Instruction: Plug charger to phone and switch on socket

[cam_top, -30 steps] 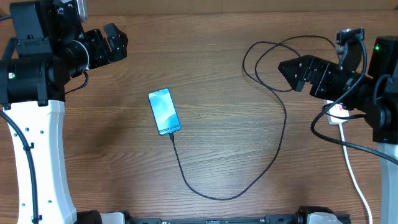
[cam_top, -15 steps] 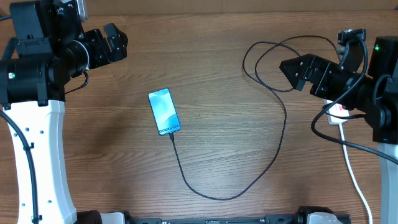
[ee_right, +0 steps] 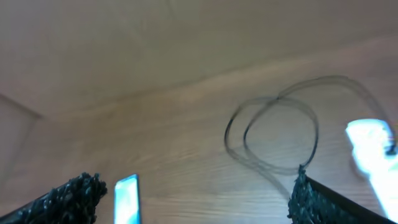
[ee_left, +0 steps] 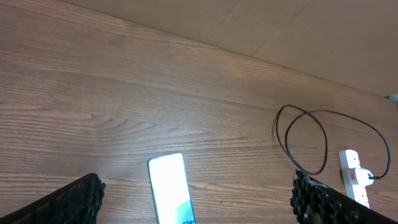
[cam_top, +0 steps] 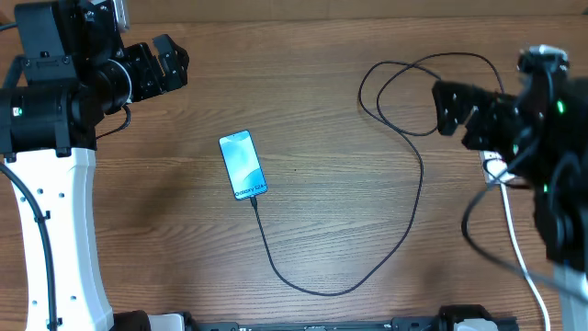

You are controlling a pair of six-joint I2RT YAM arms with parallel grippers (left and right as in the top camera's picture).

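The phone (cam_top: 243, 165) lies flat at the table's middle left with its blue-teal screen up. It also shows in the left wrist view (ee_left: 171, 196) and the right wrist view (ee_right: 127, 199). The black charger cable (cam_top: 404, 221) has its tip at the phone's near end, curves right and coils at the back right. The white socket (cam_top: 497, 166) is mostly hidden under my right arm; it shows in the left wrist view (ee_left: 354, 181) and, blurred, in the right wrist view (ee_right: 373, 146). My left gripper (cam_top: 170, 62) is open and empty at the far left. My right gripper (cam_top: 450, 106) is open and empty, above the coil.
The socket's thick white cord (cam_top: 524, 262) runs toward the front right edge. A cardboard-coloured wall (ee_left: 298, 31) stands behind the table's back edge.
My right arm has moved right and pulled back, blurred in motion. The left arm, phone and cable have not moved.
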